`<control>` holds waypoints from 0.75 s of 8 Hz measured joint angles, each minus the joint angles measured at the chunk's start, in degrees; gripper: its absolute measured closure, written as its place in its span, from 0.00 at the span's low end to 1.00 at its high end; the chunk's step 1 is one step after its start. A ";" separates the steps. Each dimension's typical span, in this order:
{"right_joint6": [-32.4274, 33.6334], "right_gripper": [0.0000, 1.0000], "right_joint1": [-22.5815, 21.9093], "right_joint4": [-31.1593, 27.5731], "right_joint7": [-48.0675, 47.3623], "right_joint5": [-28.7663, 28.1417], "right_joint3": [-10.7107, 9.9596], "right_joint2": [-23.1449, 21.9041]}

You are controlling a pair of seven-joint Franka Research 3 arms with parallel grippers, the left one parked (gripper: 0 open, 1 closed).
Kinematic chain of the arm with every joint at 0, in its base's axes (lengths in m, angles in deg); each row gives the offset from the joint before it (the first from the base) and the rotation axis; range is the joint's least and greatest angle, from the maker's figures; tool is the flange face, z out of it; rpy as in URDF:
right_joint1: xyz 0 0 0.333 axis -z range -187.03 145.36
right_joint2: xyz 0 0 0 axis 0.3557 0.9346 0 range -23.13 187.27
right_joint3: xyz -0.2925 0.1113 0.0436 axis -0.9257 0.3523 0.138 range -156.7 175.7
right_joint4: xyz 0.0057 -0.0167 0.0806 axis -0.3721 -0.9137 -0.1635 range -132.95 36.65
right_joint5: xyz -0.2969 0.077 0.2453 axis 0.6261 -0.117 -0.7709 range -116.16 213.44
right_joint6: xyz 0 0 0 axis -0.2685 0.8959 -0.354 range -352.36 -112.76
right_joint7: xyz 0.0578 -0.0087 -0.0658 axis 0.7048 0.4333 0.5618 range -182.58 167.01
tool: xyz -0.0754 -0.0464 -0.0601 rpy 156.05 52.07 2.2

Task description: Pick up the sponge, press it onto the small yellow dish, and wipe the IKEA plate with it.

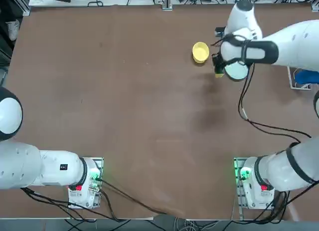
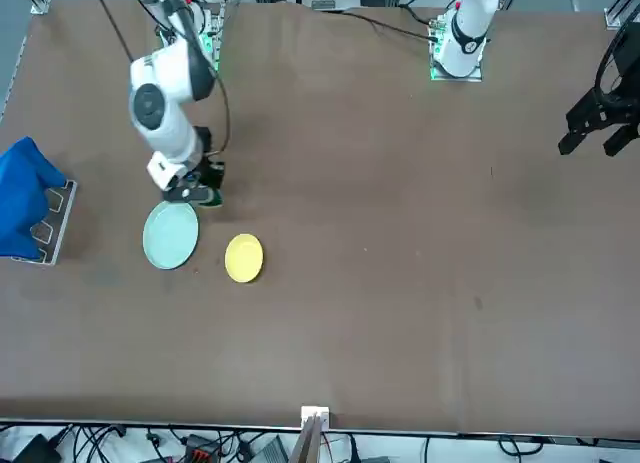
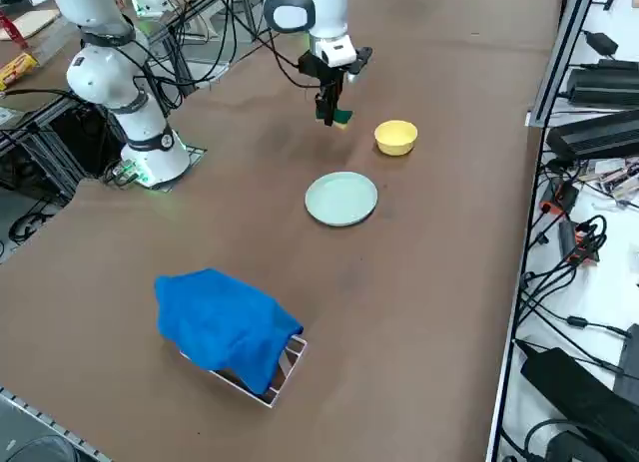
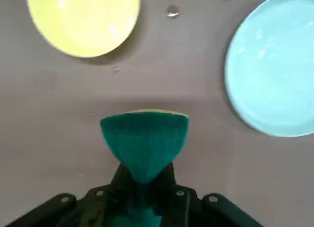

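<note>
I have the sponge [image 4: 143, 141] pinched in the right gripper [image 4: 143, 180], the fingers squeezing its green scouring face so hard that it fans out beyond them, with a thin line of yellow foam showing at its far edge. In the side view the gripper [image 3: 330, 108] hangs above the table at upper centre of the frame, the small yellow dish [image 3: 395, 136] just to its right and the IKEA plate [image 3: 341, 199] below it, toward the middle. In the overhead view the dish [image 1: 200, 52] sits in the upper right, and the arm covers only the upper edge of the plate. I judge the step in hand is setting the sponge down on the table near the dish. To do it well I want the sponge clear of the bowl before lowering, then set straight down and gently, since a light dish can skid or tip if I catch its rim.
</note>
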 joint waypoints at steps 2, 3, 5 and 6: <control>-4.21 0.78 -3.94 -0.89 -3.79 0.00 0.01 2.44; -6.34 0.78 -5.27 -1.30 -4.94 0.00 -0.01 4.12; -9.06 0.78 -6.99 -1.53 -6.28 0.00 -0.07 7.61; -10.06 0.76 -7.28 -1.54 -6.63 0.00 -0.09 9.04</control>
